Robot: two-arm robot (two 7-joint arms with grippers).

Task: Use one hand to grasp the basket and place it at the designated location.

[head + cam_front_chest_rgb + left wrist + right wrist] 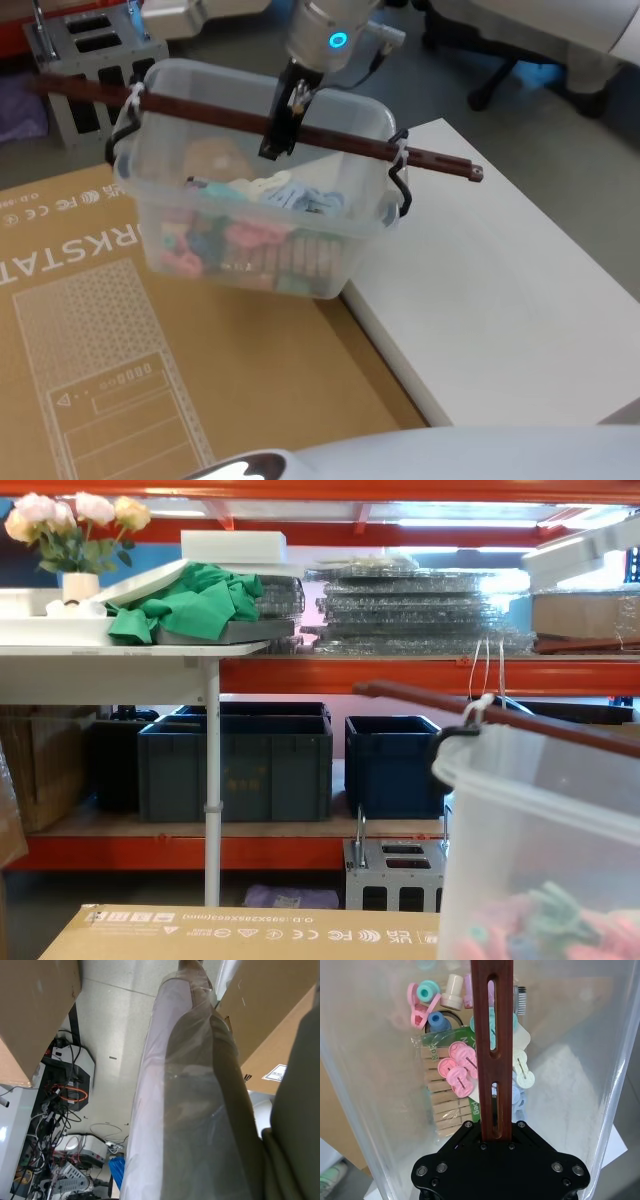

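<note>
One gripper works. Head view: the right gripper (280,135) pinches the bar handle (430,160) mid-length. The basket (160,200) hangs over the cardboard box (120,350), beside the white desk's (500,300) left edge. Right wrist view: fingers clamp the handle above pegs (440,1105). Chest view: the handle slopes. Step: transport. Next: lower at the designated location, then release.

The translucent white plastic basket (215,68) looks smooth and faintly glossy; its dark red-brown slotted bar handle (504,1035) has a satin sheen, possibly lacquered wood. The brown cardboard sheet (250,380) is matt.
</note>
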